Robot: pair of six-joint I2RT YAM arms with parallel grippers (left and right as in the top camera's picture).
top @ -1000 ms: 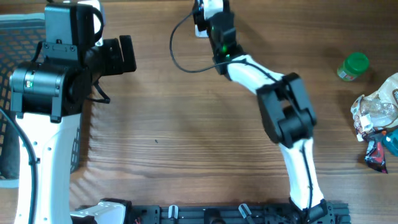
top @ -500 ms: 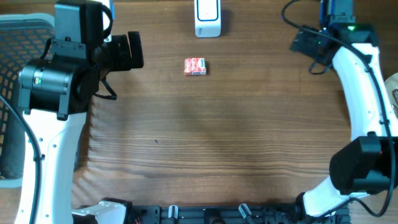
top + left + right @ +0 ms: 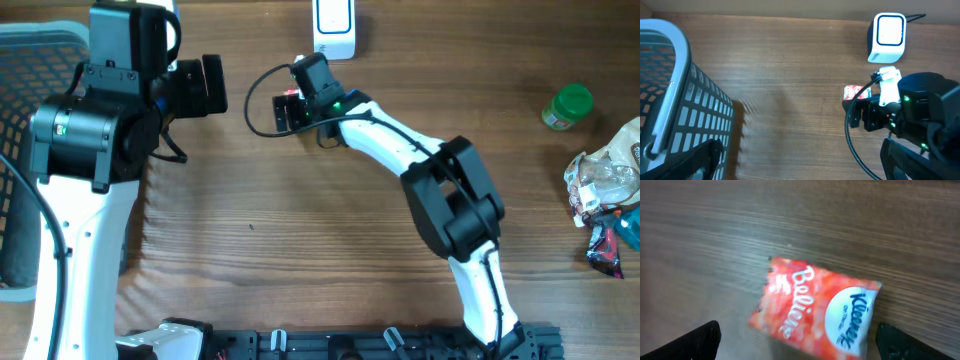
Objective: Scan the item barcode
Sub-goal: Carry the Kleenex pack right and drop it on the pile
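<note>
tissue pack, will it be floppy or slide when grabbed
The tissue pack looks like a soft film pouch, so it probably squashes rather than staying stiff. Likely light, and lying flat on the smooth table, it may skid if nudged.

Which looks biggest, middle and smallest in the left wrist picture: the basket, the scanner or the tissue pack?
1. basket
2. scanner
3. tissue pack, partly hidden
The basket is nearest the camera, so it may look extra big.
</note>
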